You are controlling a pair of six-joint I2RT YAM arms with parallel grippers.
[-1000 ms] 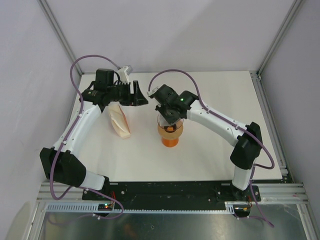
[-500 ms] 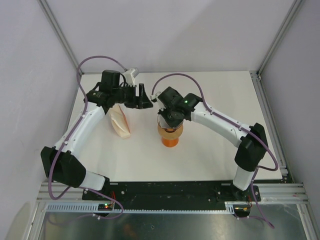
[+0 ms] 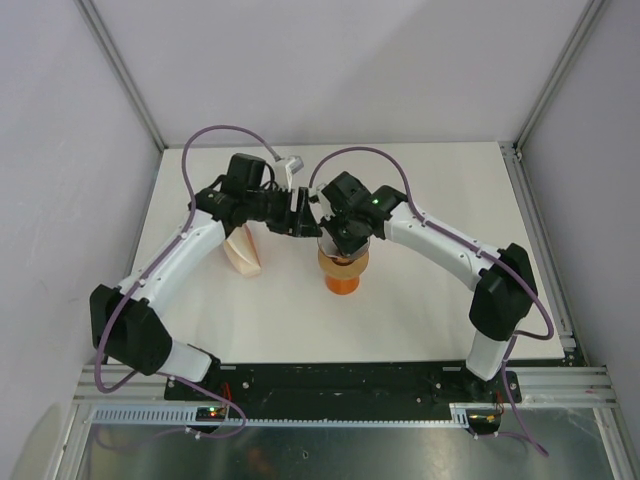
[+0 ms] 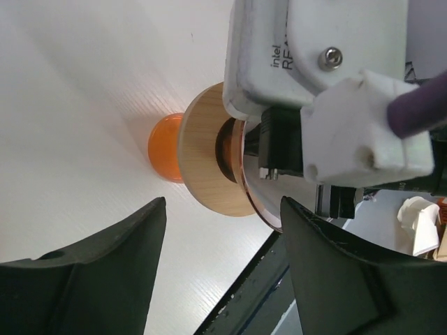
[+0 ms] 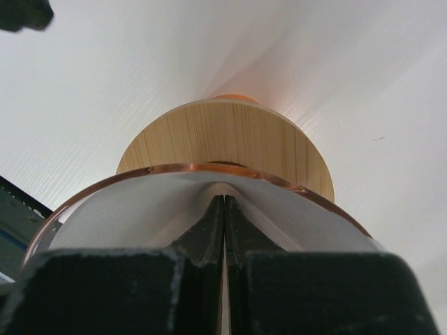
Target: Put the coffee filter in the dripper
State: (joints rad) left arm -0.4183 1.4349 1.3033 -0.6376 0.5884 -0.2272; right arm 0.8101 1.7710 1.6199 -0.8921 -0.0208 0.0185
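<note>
The table [image 3: 430, 320] carries an orange cup [image 3: 341, 284] near its middle. A wooden disc [image 3: 343, 266] sits on the cup, and the dripper [image 5: 84, 195] sits on the disc. The filter [image 5: 133, 209] lies inside the dripper, its white paper against the wall just below the rim. Left of them a cream stack [image 3: 243, 252] of folded filters rests on the table. The right gripper [image 5: 223, 201] reaches down into the filter with its fingers pressed together; whether paper is pinched between them cannot be told. Just beyond, the left gripper [image 4: 222, 206] hangs beside the dripper, jaws spread wide and holding nothing.
</note>
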